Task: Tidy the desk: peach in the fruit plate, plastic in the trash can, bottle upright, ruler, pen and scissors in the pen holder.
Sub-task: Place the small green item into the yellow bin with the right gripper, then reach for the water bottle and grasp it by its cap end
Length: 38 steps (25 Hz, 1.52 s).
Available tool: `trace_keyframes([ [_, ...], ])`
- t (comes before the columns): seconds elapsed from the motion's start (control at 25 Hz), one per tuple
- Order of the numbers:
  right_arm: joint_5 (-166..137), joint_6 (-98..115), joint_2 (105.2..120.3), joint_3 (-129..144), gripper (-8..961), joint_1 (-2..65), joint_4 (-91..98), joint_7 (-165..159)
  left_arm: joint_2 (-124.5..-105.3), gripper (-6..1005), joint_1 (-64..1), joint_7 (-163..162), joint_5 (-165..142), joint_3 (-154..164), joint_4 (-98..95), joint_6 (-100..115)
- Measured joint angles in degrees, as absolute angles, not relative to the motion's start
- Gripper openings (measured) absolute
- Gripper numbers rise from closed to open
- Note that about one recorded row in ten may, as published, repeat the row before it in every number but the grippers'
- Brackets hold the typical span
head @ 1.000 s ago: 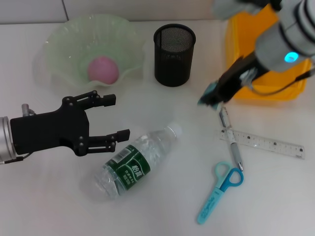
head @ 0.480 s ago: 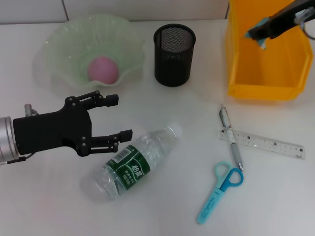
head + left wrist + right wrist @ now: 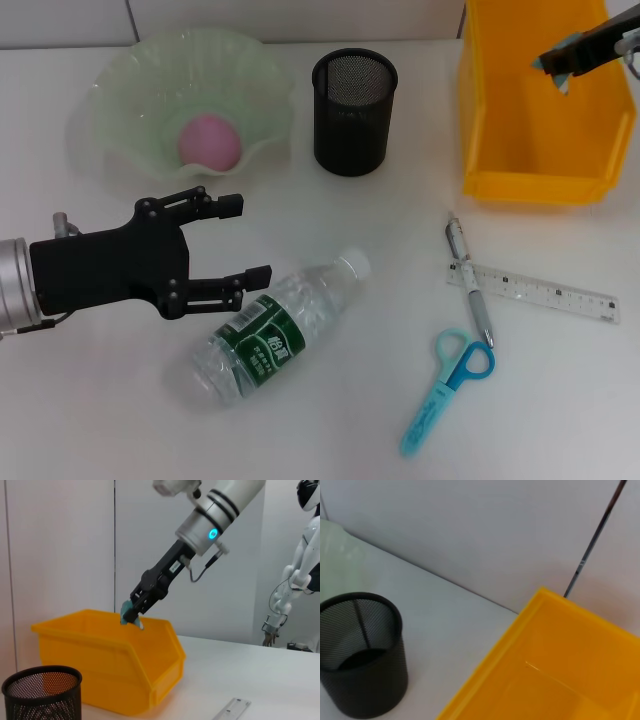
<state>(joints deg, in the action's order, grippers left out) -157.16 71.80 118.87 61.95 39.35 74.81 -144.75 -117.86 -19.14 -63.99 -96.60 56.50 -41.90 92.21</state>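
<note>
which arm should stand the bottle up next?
Left, probably. The left gripper hovers with its jaws open right beside the lying bottle. The right gripper is far off over the yellow bin, jaws shut on a teal scrap.

Pen (image 3: pixel 470 283) lies across ruler (image 3: pixel 541 292).

White desk (image 3: pixel 560 400) (pale panelled wall (image 3: pixel 60 545) behind)
</note>
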Motion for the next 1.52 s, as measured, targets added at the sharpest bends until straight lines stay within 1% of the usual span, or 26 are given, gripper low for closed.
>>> trace_keyframes([
  [0.2, -157.0, 69.7, 118.89, 61.9, 392, 39.5, 72.6, -144.9, -117.86, 854, -19.3, -64.0, -96.6, 56.5, -41.8, 92.3],
  [0.4, -156.9, 69.5, 118.78, 61.7, 603, 39.9, 71.8, -145.2, -117.86, 854, -19.3, -64.0, -96.6, 56.4, -41.8, 92.5],
  [0.6, -156.6, 69.6, 118.83, 61.7, 690, 39.8, 72.4, -145.2, -117.86, 854, -19.3, -64.0, -96.6, 56.2, -41.7, 92.5],
  [0.76, -152.6, 71.1, 118.94, 60.9, 759, 38.2, 76.9, -145.0, -117.86, 853, -19.3, -64.0, -96.6, 56.0, -41.7, 92.5],
  [0.88, -144.2, 72.6, 118.79, 60.1, 811, 35.2, 82.0, -143.5, -117.86, 853, -19.2, -64.0, -96.6, 56.0, -41.8, 92.6],
  [0.96, -137.3, 73.0, 118.75, 59.9, 820, 32.5, 85.1, -141.1, -117.89, 853, -19.1, -64.0, -96.6, 56.0, -42.0, 92.6],
  [1.0, -128.5, 73.2, 118.91, 59.6, 820, 29.0, 88.1, -137.1, -117.91, 853, -19.1, -64.0, -96.5, 56.0, -42.1, 92.6],
  [1.04, -128.5, 73.2, 118.91, 59.6, 820, 29.0, 88.1, -137.1, -117.91, 853, -19.1, -64.0, -96.4, 56.0, -42.1, 92.6],
  [1.16, -115.7, 73.6, 119.04, 59.6, 820, 23.6, 90.3, -130.4, -117.93, 853, -19.0, -64.0, -96.3, 56.0, -42.2, 92.7],
  [1.2, -107.3, 74.6, 119.10, 59.8, 820, 20.1, 90.0, -124.4, -117.95, 852, -19.0, -64.0, -96.2, 55.7, -42.3, 92.8],
  [1.24, -107.3, 74.6, 119.10, 59.8, 820, 20.1, 90.0, -124.4, -117.95, 852, -19.0, -64.0, -96.2, 55.7, -42.3, 92.8],
  [1.4, -94.3, 80.1, 119.20, 59.9, 820, 13.2, 85.3, -110.8, -118.17, 852, -18.8, -64.0, -96.1, 53.7, -42.3, 93.9],
  [1.52, -91.8, 83.2, 119.25, 59.6, 820, 11.6, 81.8, -106.3, -118.34, 852, -18.8, -64.0, -96.0, 52.0, -42.4, 95.1],
])
